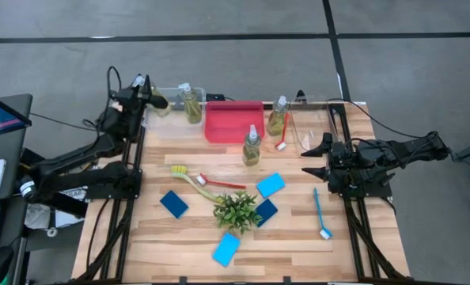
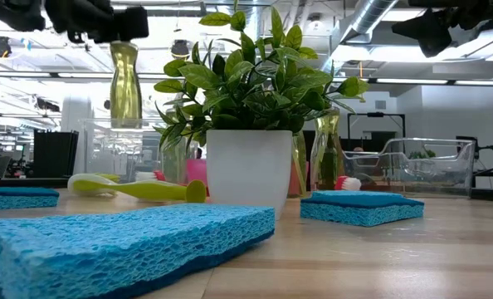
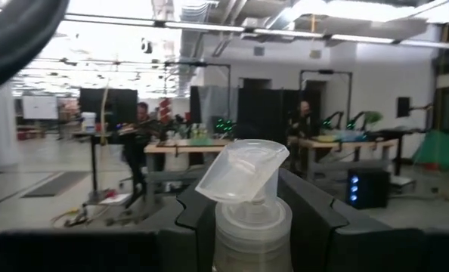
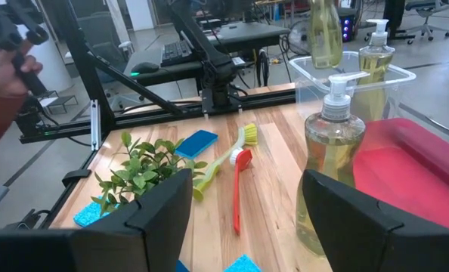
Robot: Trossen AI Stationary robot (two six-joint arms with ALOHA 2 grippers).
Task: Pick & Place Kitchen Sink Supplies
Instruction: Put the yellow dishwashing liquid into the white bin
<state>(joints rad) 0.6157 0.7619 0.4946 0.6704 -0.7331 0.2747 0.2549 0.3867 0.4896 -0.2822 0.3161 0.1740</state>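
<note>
A small clear bottle of yellow-green liquid [image 2: 124, 83] hangs in the air above the far-left corner of the wooden table [image 1: 298, 237], over the clear plastic bin [image 1: 165, 99] there, clamped between the left gripper's [image 3: 243, 215] fingers just under its pump cap. The right gripper [image 1: 308, 161] hovers at the table's right edge beside another clear bin [image 1: 314, 127], fingers spread wide and holding nothing.

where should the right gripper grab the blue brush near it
Take the blue brush by the middle of its thin handle, coming straight down from above. It lies flat on the table, with its white head toward the near edge and nothing close to it, so the right gripper should set its fingers across the handle.
</note>
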